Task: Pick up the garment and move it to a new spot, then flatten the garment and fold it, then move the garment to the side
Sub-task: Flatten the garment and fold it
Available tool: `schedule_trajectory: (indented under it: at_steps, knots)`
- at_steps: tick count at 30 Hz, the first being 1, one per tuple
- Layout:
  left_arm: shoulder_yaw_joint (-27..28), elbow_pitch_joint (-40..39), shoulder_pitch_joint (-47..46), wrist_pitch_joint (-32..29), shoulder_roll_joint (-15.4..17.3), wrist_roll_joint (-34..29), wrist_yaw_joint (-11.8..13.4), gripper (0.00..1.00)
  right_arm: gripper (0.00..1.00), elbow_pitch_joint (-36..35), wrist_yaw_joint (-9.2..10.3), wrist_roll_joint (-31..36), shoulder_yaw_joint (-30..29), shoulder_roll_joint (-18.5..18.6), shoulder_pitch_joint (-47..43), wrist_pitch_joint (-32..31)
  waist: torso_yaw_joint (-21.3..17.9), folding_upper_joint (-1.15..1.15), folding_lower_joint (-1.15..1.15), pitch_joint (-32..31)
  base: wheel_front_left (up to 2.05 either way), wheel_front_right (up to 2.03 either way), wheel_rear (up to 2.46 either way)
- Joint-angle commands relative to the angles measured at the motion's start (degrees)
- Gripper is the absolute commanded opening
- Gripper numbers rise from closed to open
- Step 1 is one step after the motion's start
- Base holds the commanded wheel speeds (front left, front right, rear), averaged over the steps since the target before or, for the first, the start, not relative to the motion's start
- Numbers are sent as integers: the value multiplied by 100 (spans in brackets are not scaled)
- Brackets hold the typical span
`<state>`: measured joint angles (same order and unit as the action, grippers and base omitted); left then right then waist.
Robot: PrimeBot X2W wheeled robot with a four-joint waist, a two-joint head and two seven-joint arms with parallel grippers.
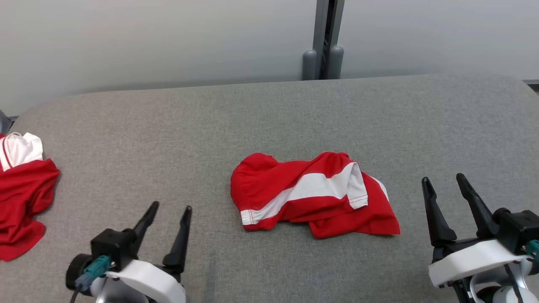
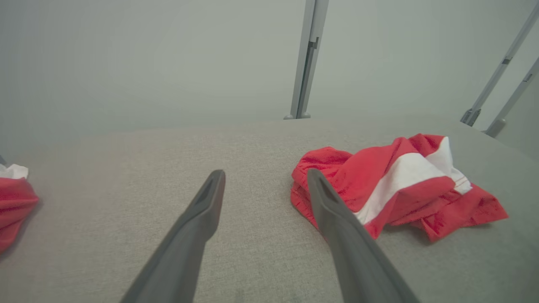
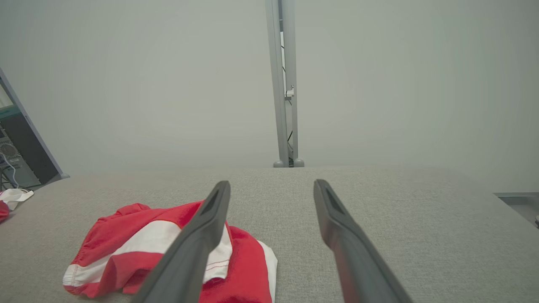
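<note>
Grey fabric surface (image 1: 269,109) before a pale wall (image 1: 126,38) with a grey post (image 1: 325,38).

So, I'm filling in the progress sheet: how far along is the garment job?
Done: nothing visibly; the red-and-white garment lies crumpled on the grey surface. In hand: nothing; the left gripper and right gripper are open, either side of it, not touching. To do: picking it up, moving, flattening, folding, setting aside.
</note>
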<state>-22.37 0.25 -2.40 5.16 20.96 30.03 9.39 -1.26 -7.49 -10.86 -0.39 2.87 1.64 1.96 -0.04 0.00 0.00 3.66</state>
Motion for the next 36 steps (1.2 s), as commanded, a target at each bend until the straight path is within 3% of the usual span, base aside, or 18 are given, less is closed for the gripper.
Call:
schedule_trajectory:
  at_steps: [1, 11, 25, 26, 28, 29, 36]
  knots:
    - [-104, 66, -127, -98, -31, 46, -106, 100, 100, 15, -1, -37, 19, 10, 72, 4, -35, 0, 0, 59, 0, 0, 0]
    - [-780, 809, -702, -877, -446, 388, -765, 100, 100, 187, -1, -116, 368, 12, 301, 76, -386, 0, 0, 459, 0, 0, 0]
    - [-711, 1765, -1258, -766, -561, 643, -1139, 100, 100, 425, -1, -198, 677, 14, 497, 174, -703, 0, 0, 852, 0, 0, 0]
    - [-700, 1796, -1275, -739, -564, 649, -1156, 76, 100, 431, -1, -188, 717, 12, 512, 162, -702, 0, 0, 861, 0, 0, 0]
    - [-689, 1835, -1303, -649, -560, 641, -1174, 10, 100, 448, -1, -160, 804, 13, 533, 121, -690, 0, 0, 870, 0, 0, 0]
    - [-690, 1854, -1318, -621, -559, 641, -1186, 0, 100, 454, -1, -142, 865, 13, 547, 103, -678, 0, 0, 872, 0, 0, 0]
    - [-735, 1895, -1391, -552, -573, 659, -1241, 0, 100, 754, -1, -177, 1388, 104, 836, -142, -563, 0, 0, 914, 0, 0, 0]
